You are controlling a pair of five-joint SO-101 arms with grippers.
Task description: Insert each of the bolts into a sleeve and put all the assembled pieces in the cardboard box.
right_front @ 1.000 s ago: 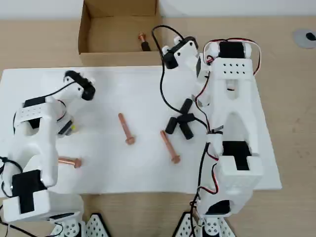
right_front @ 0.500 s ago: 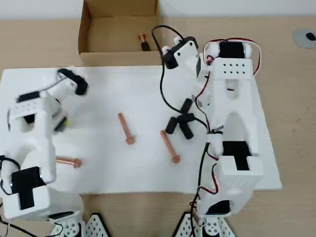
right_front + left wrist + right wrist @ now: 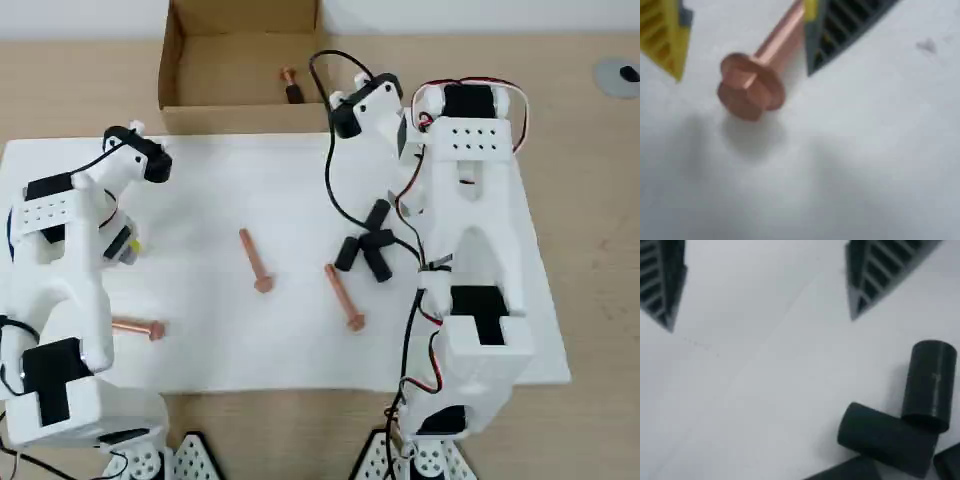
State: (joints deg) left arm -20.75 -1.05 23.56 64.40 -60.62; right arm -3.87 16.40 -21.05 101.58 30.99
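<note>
A copper bolt point(image 3: 752, 87) lies on the white mat point(image 3: 230, 180), its head between the spread yellow-tipped fingers of my open left gripper point(image 3: 743, 72); its shaft runs behind one finger. In the high view this bolt point(image 3: 140, 327) lies near the mat's left edge, beside my left arm point(image 3: 65, 235). Two more bolts point(image 3: 256, 260) point(image 3: 344, 296) rest mid-mat. Several black sleeves point(image 3: 365, 245) are clustered to their right. My right gripper point(image 3: 765, 290) hangs open over bare mat, the sleeves point(image 3: 890, 432) just beyond it. The cardboard box point(image 3: 240, 118) holds one bolt in a sleeve point(image 3: 290, 85).
The right arm's body point(image 3: 470, 230) covers the mat's right side, and its black cable point(image 3: 330, 190) loops down toward the sleeves. The box stands on the wooden table past the mat's far edge. Bare mat lies between the left arm and the middle bolts.
My left arm has swung to the left and its wrist has shifted toward the mat's left edge. The right arm, bolts and sleeves have not moved.
</note>
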